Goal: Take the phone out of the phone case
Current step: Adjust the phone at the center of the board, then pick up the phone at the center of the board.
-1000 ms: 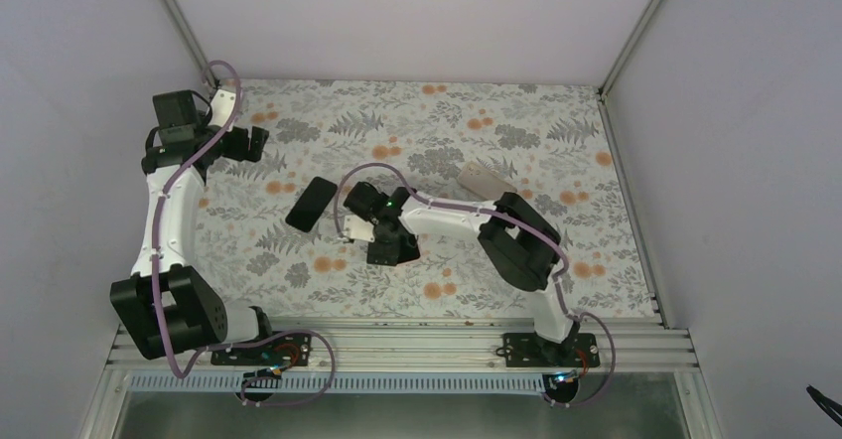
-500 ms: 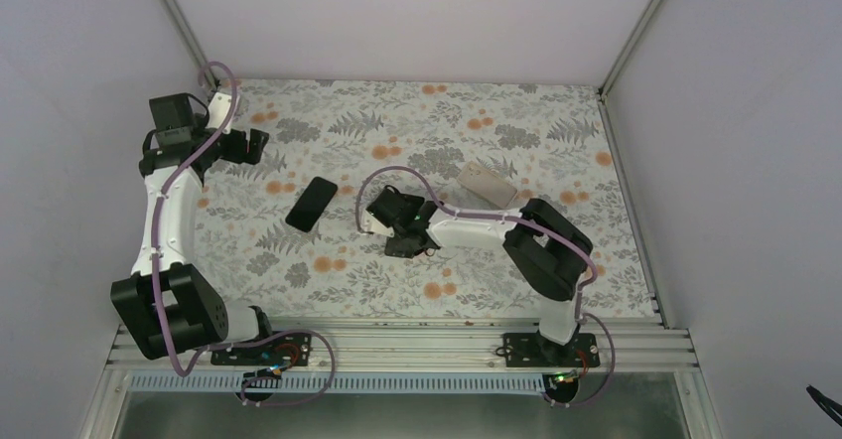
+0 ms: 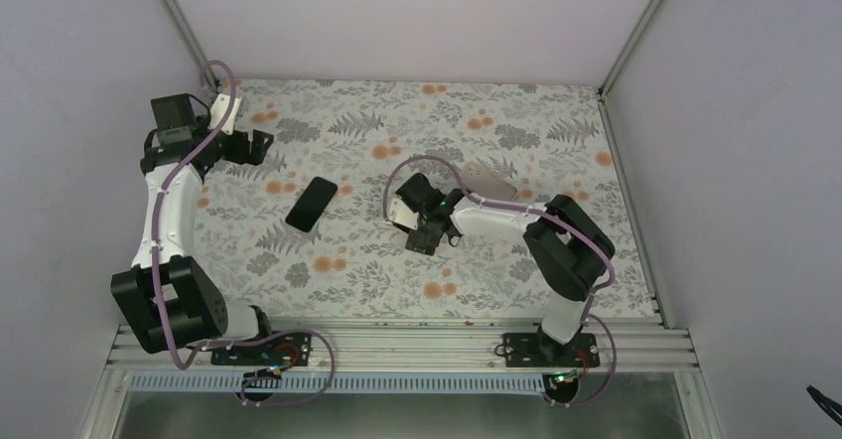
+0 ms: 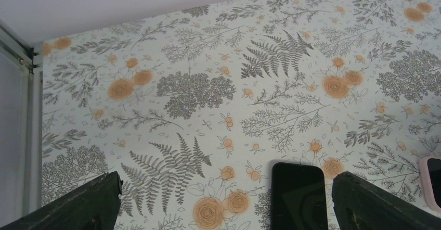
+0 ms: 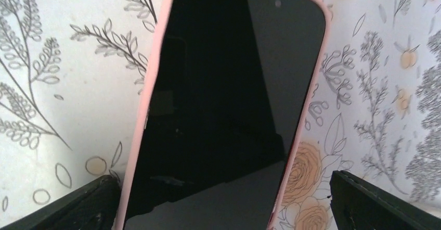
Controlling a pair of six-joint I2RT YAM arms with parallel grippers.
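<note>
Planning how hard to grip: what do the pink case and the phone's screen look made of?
Pink case: matte, soft-looking rim with rounded corners, likely silicone or rubbery plastic. Screen: glossy black with mirror-like reflections, probably glass.

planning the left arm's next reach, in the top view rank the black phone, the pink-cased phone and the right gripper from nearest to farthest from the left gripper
From the left gripper, far left:
1. black phone, just to its right, toward the near edge.
2. pink-cased phone, mid-table.
3. right gripper, right over that phone.
</note>
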